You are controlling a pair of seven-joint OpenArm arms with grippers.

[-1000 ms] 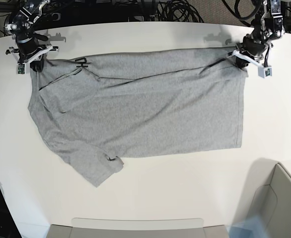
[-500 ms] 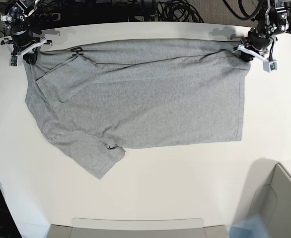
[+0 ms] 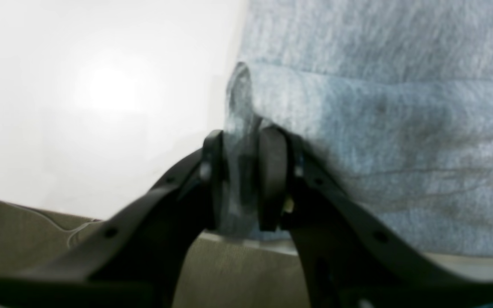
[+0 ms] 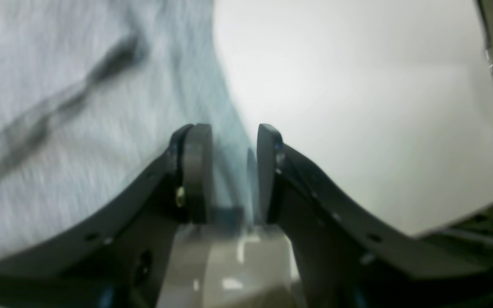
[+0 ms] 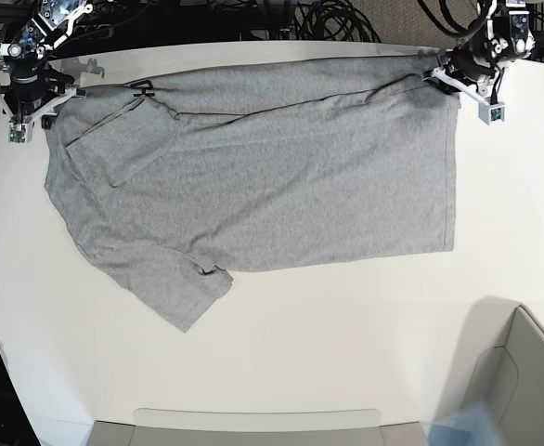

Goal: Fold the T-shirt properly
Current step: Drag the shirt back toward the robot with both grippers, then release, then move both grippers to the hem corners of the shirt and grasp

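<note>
The light grey T-shirt (image 5: pixel 253 177) lies spread flat on the white table (image 5: pixel 346 325), plain side up. Its neck is at the far left and one sleeve (image 5: pixel 184 293) points toward the near left. At the shirt's far right corner is my left gripper (image 5: pixel 444 76). Up close, the left gripper (image 3: pixel 240 141) has its jaws slightly parted with a fold of the T-shirt (image 3: pixel 379 107) still standing between the pads. My right gripper (image 5: pixel 42 107) is at the far left corner. The right gripper (image 4: pixel 233 132) is open in its wrist view, with the edge of the T-shirt (image 4: pixel 79 107) blurred in the gap.
A grey bin (image 5: pixel 523 372) stands at the near right corner and a flat tray (image 5: pixel 253 423) runs along the near edge. Black cables (image 5: pixel 328 19) lie beyond the table's far edge, close behind both grippers.
Both grippers carried the shirt's far edge back toward the table's far edge, pulling it straight. Their jaws, shut on the cloth before, have parted.
</note>
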